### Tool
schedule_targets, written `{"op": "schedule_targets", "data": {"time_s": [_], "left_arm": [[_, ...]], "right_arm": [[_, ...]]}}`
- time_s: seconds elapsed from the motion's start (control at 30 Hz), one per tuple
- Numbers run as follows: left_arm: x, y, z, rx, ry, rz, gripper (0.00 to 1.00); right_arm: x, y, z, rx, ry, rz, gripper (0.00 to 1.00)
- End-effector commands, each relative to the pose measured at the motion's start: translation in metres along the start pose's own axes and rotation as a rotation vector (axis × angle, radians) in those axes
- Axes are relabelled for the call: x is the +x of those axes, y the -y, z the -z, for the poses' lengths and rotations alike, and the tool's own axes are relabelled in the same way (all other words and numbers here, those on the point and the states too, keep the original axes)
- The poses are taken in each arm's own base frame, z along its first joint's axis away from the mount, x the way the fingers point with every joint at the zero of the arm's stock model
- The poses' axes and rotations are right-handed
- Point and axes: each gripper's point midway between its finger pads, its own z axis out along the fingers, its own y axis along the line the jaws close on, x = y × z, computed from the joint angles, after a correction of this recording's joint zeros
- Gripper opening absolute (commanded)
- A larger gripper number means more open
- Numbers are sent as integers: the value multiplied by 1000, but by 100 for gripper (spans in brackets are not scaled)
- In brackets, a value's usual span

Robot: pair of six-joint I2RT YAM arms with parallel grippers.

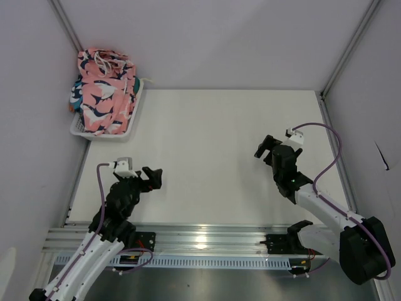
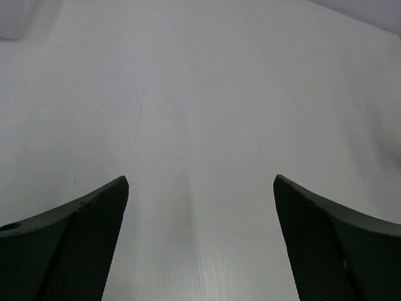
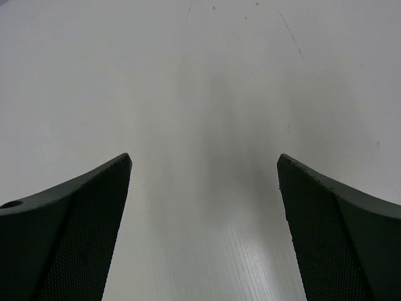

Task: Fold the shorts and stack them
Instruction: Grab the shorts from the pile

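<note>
Nearest to me, my two arms rise from the metal rail (image 1: 200,237) along the near edge of the desk (image 1: 213,125). My left fingers (image 1: 152,178) hover low over the near-left part of the desk, spread wide apart and grasping nothing; through my left wrist I see only bare white surface between the two dark tips. My right fingers (image 1: 266,147) sit farther out, over the right side of the desk, equally released and empty, with the same plain white surface showing between them. The two sets of fingers are well apart from each other, and neither touches any cloth.

Beyond them, in the far-left corner against the wall, stands a white basket (image 1: 103,133). Both garments are heaped in it, crumpled and unfolded. The pink shark-print shorts (image 1: 103,94) lie on top, a white drawstring (image 1: 102,63) looped near the far end. The teal patchwork shorts (image 1: 76,94) are underneath, peeking out along the left side of the pile.
</note>
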Motion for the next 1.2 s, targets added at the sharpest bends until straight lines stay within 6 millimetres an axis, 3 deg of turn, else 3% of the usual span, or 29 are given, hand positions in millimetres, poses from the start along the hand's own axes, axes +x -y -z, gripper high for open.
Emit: {"op": "schedule_targets", "data": {"time_s": [0.0, 0.17, 0.2, 0.27, 0.33, 0.37, 0.43, 0.47, 0.5, 0.53, 0.57, 0.73, 0.87, 1.03, 1.07, 1.17], "left_arm": [[-16, -2, 0, -40, 35, 46, 99], [-29, -24, 10, -226, 33, 155, 99], [-50, -18, 13, -231, 69, 202, 99], [-60, -26, 13, -343, 44, 224, 99], [-97, -19, 13, -380, 76, 236, 99], [-93, -27, 4, -448, 30, 205, 99], [-125, -19, -4, -446, 47, 220, 99], [-136, -30, -10, -480, 58, 228, 99], [-132, -36, -23, -492, 13, 231, 99], [-145, -24, -33, -405, -10, 268, 99], [-151, -46, -38, -444, -4, 299, 99], [-149, -91, -74, -510, -105, 378, 99], [-157, -118, -89, -554, -92, 420, 98], [-168, -132, -110, -541, -77, 491, 95], [-163, -135, -118, -543, -97, 509, 95], [-179, -130, -133, -493, -72, 513, 93]], "right_arm": [[-19, -7, 0, -11, 62, -40, 99], [-22, -2, 1, 13, 75, -41, 99], [-21, -2, 1, 13, 72, -42, 99], [-20, -2, 0, 12, 70, -43, 99], [-16, -2, -2, 18, 60, -40, 99], [-15, -2, -3, 19, 56, -38, 100], [-13, -1, -5, 27, 48, -37, 100], [-13, -1, -5, 26, 45, -37, 99], [-12, -2, -6, 26, 42, -35, 99], [-10, -2, -6, 26, 36, -36, 99], [-9, -1, -7, 31, 33, -36, 99], [-9, -5, -7, 14, 22, -37, 99], [-7, -4, -9, 22, 18, -36, 100], [-5, -3, -9, 28, 12, -34, 99], [-6, -3, -9, 27, 14, -38, 99], [-5, -4, -9, 22, 10, -34, 99]]}}
